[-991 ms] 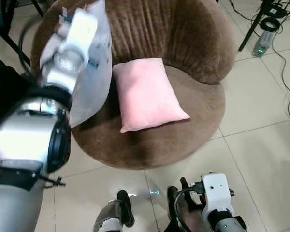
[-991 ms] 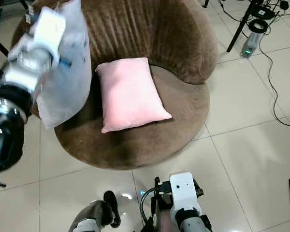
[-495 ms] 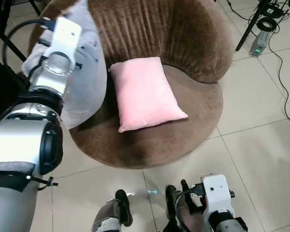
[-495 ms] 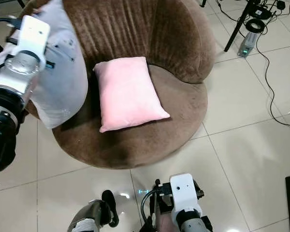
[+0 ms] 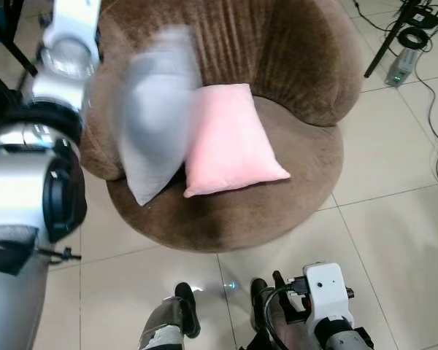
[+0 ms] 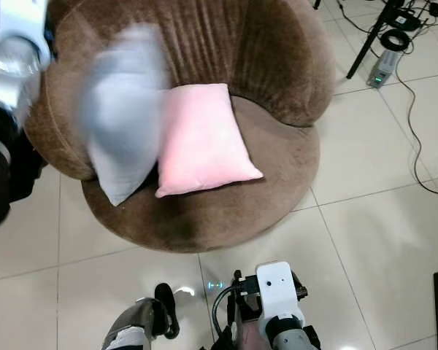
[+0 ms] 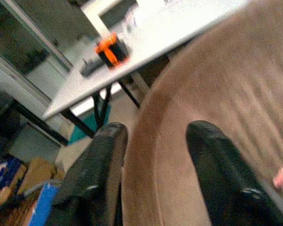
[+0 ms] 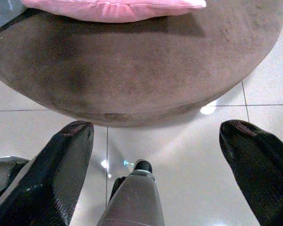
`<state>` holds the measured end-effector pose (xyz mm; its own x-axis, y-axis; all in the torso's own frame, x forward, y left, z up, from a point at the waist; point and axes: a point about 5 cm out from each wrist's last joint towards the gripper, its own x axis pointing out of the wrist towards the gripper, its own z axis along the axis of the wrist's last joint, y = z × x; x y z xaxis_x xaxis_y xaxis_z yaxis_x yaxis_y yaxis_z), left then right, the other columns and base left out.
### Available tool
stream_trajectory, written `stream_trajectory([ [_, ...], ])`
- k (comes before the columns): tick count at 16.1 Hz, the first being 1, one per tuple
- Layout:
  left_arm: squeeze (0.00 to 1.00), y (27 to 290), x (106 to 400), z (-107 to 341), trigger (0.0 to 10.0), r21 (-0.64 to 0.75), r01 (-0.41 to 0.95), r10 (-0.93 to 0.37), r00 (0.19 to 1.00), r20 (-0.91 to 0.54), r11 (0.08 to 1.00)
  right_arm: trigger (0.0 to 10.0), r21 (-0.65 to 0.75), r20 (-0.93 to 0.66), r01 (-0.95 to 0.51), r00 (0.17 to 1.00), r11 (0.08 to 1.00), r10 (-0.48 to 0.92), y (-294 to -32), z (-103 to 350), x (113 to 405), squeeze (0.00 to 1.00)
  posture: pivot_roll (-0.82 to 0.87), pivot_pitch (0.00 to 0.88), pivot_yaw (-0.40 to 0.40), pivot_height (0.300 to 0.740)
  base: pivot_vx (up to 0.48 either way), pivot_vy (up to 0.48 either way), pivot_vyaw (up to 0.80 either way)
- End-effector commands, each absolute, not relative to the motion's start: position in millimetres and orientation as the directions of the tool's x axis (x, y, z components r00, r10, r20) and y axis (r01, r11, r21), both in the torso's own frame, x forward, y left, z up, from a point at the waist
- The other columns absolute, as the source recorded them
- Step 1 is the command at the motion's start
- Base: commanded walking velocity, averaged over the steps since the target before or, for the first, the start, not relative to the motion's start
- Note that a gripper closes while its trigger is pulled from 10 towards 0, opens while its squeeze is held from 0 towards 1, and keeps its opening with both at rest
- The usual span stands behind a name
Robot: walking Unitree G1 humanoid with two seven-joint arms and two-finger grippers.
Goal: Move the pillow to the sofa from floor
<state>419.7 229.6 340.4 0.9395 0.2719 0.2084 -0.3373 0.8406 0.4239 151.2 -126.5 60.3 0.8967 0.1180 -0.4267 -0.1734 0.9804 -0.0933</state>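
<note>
Release just happened, as I read it. Head views: grey pillow (image 5: 155, 117), clamped against my left arm half a second ago, is now a motion-blurred shape over the brown sofa (image 5: 299, 65), overlapping the pink pillow (image 5: 230, 142), lower corner near the seat front. Looks like it's dropping onto the seat.

Left wrist view: left end effector (image 7: 155, 165) fingers apart, nothing between, aimed at the sofa back; pillow clear of it.

Right wrist view: right end effector (image 8: 155, 155) spread wide, idle above the floor (image 8: 264, 89).
</note>
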Motion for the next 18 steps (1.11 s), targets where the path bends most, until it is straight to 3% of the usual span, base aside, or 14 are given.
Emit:
stream_trajectory([
  [1, 1.00, 233.3, 414.2, 373.4, 10.0, 0.416, -0.394, 0.287, 0.911, 0.298, 0.819, 10.0, -0.084, -0.442, -0.175, 0.889, 0.981, 0.120, -124.8, 59.3, 148.5, 0.38, -0.36, 0.325, 0.058, 0.740, 0.000, 0.000, 0.00],
  [3, 1.00, 230.2, 413.7, 380.8, 10.0, 0.416, -0.385, 0.270, 0.912, 0.309, 0.824, 10.0, -0.082, -0.439, -0.174, 0.890, 0.981, 0.121, -123.7, 59.3, 150.7, 0.38, -0.35, 0.324, 0.058, 0.740, 0.000, 0.000, 0.00],
  [4, 0.00, 227.4, 414.1, 382.2, 10.0, 0.412, -0.371, 0.255, 0.916, 0.310, 0.832, 10.0, -0.083, -0.432, -0.175, 0.893, 0.981, 0.123, -123.3, 60.1, 152.8, 0.38, -0.35, 0.323, 0.055, 0.740, 0.000, 0.000, 0.00],
  [7, 0.00, 219.2, 414.3, 389.2, 10.0, 0.384, -0.338, 0.214, 0.919, 0.330, 0.859, 10.0, -0.107, -0.391, -0.192, 0.910, 0.975, 0.136, -127.4, 64.5, 164.8, 0.39, -0.33, 0.309, 0.032, 0.740, 0.000, 0.000, 0.00],
  [10, 0.00, 222.8, 411.4, 397.5, 10.0, 0.360, -0.309, 0.176, 0.917, 0.357, 0.880, 10.0, -0.115, -0.353, -0.198, 0.924, 0.973, 0.146, -127.0, 64.3, 191.5, 0.40, -0.24, 0.240, 0.002, 0.740, 0.000, 0.000, 0.00],
  [11, 0.00, 227.3, 413.3, 382.7, 10.0, 0.376, -0.262, 0.141, 0.937, 0.320, 0.889, 10.0, -0.117, -0.310, -0.205, 0.937, 0.972, 0.160, -119.0, 66.2, 218.0, 0.40, -0.21, 0.213, -0.015, 0.740, 0.000, 0.000, 0.00],
  [13, 0.00, 238.2, 417.8, 311.3, 10.0, 0.395, -0.152, 0.097, 0.983, 0.156, 0.906, 10.0, -0.059, -0.215, -0.226, 0.954, 0.972, 0.208, -99.0, 84.7, 271.6, 0.40, -0.12, 0.150, -0.043, 0.740, 0.000, 0.000, 0.00],
  [16, 0.00, 231.9, 410.4, 232.9, 10.0, 0.319, 0.025, -0.034, 0.999, 0.023, 0.948, 10.0, -0.029, -0.222, -0.254, 0.945, 0.967, 0.241, -104.1, 85.1, 298.7, 0.40, -0.01, 0.110, -0.088, 0.740, 0.000, 0.000, 0.00],
  [18, 0.00, 226.3, 393.8, 177.8, 10.0, 0.277, 0.138, -0.127, 0.990, -0.057, 0.951, 10.0, -0.030, -0.285, -0.314, 0.913, 0.949, 0.293, -109.2, 68.6, 297.6, 0.40, 0.02, 0.090, -0.097, 0.740, 0.000, 0.000, 0.00],
])
